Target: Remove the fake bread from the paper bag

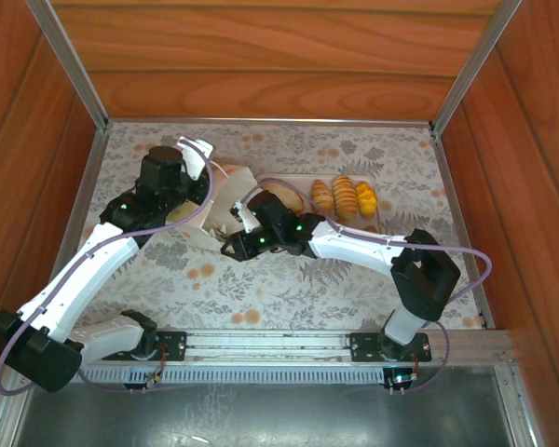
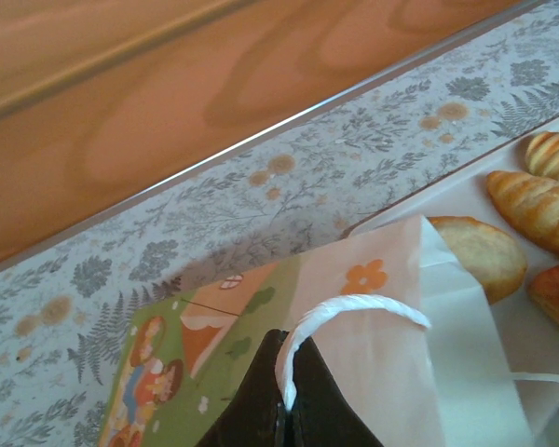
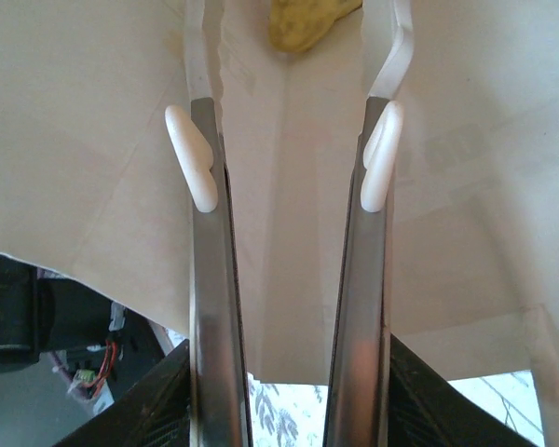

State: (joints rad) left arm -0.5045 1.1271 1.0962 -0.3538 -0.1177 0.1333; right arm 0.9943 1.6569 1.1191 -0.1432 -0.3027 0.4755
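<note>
The paper bag (image 1: 219, 212) lies on its side left of centre, its printed front (image 2: 214, 345) facing up. My left gripper (image 2: 287, 410) is shut on the bag's white cord handle (image 2: 363, 305). My right gripper (image 3: 296, 56) reaches into the bag's mouth with its long metal fingers (image 3: 210, 279) apart, so it is open. A small yellow piece of fake bread (image 3: 303, 23) lies deep in the bag just past the tips, untouched. More fake bread sits on the pale tray (image 1: 384, 222): an oval roll (image 2: 484, 256), a croissant (image 2: 540, 209) and ridged rolls (image 1: 345, 196).
Wooden walls with metal rails (image 1: 261, 119) close in the flower-patterned table (image 1: 289, 289) on three sides. The right arm's elbow (image 1: 427, 275) stands over the near right part. The left arm (image 1: 84, 270) runs along the left side.
</note>
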